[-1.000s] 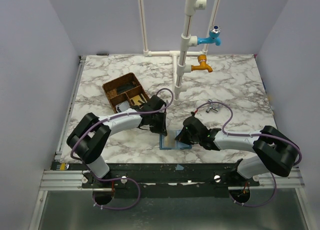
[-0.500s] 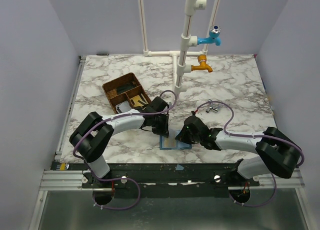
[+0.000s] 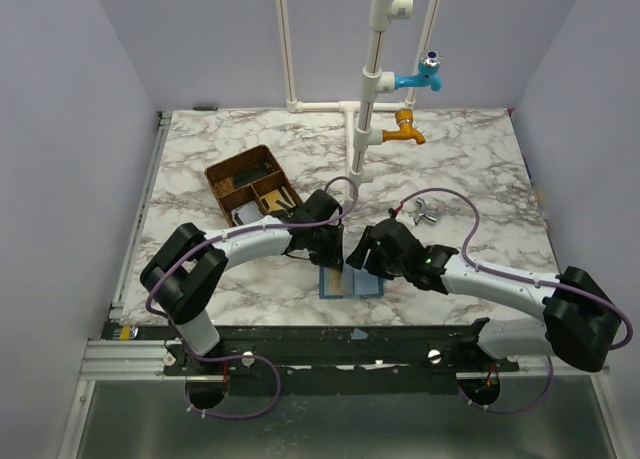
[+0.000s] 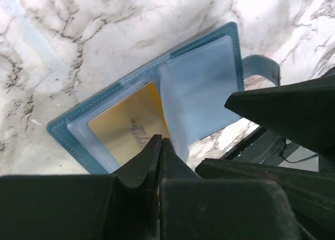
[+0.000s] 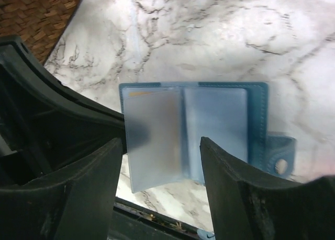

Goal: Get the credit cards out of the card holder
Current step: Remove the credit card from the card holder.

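Brown woven divided tray (image 3: 250,184) sat far left, not involved. Left gripper (image 4: 159,146) was clenched tight, tips over the gold credit card (image 4: 125,127); couldn't tell if it pinched the clear plastic leaf (image 4: 196,101). Blue stitched card holder (image 3: 365,285) lay open flat on the marble table (image 3: 480,169), at the near edge between both grippers, card inside its pocket. Right gripper (image 5: 161,146) hovered above it, jaws apart, empty. Looked like the first extraction hadn't landed yet. Next move likely needs a pinch on the card's edge and a slide-out with the holder pinned.
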`<state>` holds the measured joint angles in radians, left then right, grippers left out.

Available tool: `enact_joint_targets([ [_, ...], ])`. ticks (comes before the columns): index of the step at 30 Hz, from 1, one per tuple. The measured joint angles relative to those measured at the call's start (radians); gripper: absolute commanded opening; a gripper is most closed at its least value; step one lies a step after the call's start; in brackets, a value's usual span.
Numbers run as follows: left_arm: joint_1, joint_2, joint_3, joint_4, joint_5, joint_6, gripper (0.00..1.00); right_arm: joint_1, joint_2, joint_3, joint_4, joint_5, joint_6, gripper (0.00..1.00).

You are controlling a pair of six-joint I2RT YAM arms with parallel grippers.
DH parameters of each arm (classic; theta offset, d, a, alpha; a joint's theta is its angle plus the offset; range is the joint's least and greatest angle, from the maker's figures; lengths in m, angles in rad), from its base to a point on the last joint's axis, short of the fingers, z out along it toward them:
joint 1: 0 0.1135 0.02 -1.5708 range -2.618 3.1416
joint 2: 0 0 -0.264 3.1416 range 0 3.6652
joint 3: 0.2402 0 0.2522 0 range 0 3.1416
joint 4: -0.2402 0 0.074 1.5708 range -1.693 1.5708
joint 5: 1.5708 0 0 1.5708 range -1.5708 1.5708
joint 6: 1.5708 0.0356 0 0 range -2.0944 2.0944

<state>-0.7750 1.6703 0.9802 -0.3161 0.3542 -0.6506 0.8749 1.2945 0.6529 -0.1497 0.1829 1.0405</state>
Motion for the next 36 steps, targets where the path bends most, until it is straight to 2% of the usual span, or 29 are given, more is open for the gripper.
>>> enact_joint_targets([
  [7,-0.026,0.025,0.06,0.0,0.009,0.0,0.0,0.0,-0.142,0.0,-0.159,0.09,0.023,0.74],
  [17,-0.074,0.142,0.165,-0.003,0.023,-0.005,0.0,0.0,-0.312,-0.001,-0.31,0.191,0.06,0.74],
  [26,-0.085,0.231,0.209,-0.016,0.024,-0.009,0.0,0.0,-0.358,-0.035,-0.341,0.197,0.089,0.74],
  [36,-0.085,0.18,0.208,-0.055,-0.002,0.002,0.0,0.0,-0.329,-0.035,-0.336,0.194,0.083,0.74],
])
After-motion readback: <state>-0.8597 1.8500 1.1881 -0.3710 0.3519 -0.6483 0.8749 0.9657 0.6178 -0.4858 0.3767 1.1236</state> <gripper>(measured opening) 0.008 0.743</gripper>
